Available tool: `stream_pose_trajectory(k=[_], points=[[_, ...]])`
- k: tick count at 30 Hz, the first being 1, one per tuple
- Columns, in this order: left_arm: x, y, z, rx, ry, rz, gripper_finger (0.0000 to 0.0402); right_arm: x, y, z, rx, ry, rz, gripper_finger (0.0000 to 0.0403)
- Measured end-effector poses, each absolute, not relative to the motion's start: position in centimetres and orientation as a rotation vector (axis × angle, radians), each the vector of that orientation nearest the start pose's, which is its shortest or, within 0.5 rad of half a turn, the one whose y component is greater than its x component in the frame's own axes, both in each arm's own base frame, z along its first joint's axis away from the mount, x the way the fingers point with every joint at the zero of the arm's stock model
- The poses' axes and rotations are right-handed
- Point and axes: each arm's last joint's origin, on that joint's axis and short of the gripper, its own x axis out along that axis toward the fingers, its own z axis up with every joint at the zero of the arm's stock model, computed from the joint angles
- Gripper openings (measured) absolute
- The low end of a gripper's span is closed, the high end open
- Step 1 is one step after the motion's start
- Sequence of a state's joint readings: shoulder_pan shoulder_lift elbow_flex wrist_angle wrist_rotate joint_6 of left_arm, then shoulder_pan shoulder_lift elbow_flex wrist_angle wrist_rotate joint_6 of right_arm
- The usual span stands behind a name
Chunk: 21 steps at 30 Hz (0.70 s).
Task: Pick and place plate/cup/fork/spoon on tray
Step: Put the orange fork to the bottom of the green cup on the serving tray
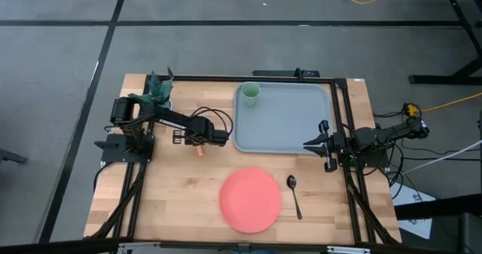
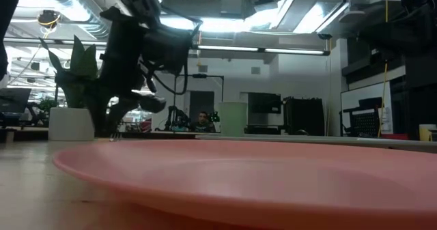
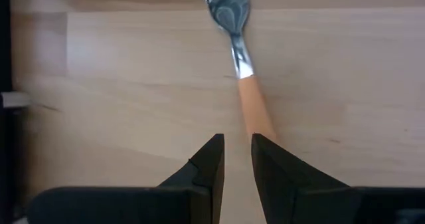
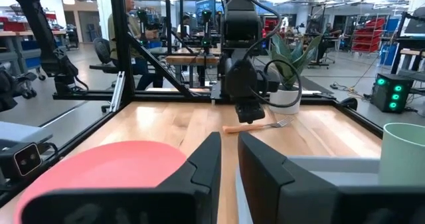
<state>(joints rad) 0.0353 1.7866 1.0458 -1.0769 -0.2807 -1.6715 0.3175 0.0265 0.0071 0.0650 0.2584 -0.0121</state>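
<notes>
The fork (image 3: 247, 84) lies flat on the wooden table left of the tray (image 1: 286, 122), tines toward the far edge; its orange handle (image 1: 199, 150) pokes out beneath my left arm. My left gripper (image 3: 237, 154) points down over the handle's end, its fingers all but shut; it also shows in the high view (image 1: 203, 139) and the right wrist view (image 4: 249, 114). The light green cup (image 1: 251, 93) stands in the tray's far left corner. The coral plate (image 1: 251, 200) and the dark spoon (image 1: 294, 196) lie on the table near the front edge. My right gripper (image 1: 310, 144) is slightly open and empty at the tray's right rim. My left gripper points down from above at the fork's orange handle (image 3: 259, 121), whose free end runs under one finger (image 3: 272, 164). That finger hides the end, so I cannot tell whether it touches. The fork lies flat on the table.
A dark green plant in a white pot (image 1: 160, 94) stands at the table's far left, behind my left arm. A black frame (image 1: 343, 111) runs around the table. Bare wood lies between the fork and the plate.
</notes>
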Motion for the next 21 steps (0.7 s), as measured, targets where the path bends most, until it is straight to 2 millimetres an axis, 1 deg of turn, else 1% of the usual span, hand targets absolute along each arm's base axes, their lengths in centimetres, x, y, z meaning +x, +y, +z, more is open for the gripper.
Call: stream_pose_trajectory(k=[6, 10, 13, 17, 21], points=[[27.3, 2.1, 15.7, -0.907, 1.021, 1.577, 0.0070, 9.5, 2.4, 17.0, -0.018, -0.045, 0.059, 0.0057], [27.4, 2.8, 15.7, -0.922, 0.990, 1.584, 0.0070, 9.5, 2.4, 17.0, -0.018, -0.045, 0.063, 0.0057], [27.6, 3.3, 14.7, -0.937, 0.982, 1.556, 0.0070, 9.5, 2.4, 17.0, -0.018, -0.044, 0.081, 0.0057], [26.9, 3.4, 13.8, -0.972, 0.987, 1.559, 0.0070, 9.5, 2.4, 17.0, -0.018, -0.044, 0.086, 0.0057], [26.7, 3.0, 13.6, -0.967, 0.971, 1.579, 0.0070, 9.5, 2.4, 17.0, -0.017, -0.044, 0.086, 0.0057]])
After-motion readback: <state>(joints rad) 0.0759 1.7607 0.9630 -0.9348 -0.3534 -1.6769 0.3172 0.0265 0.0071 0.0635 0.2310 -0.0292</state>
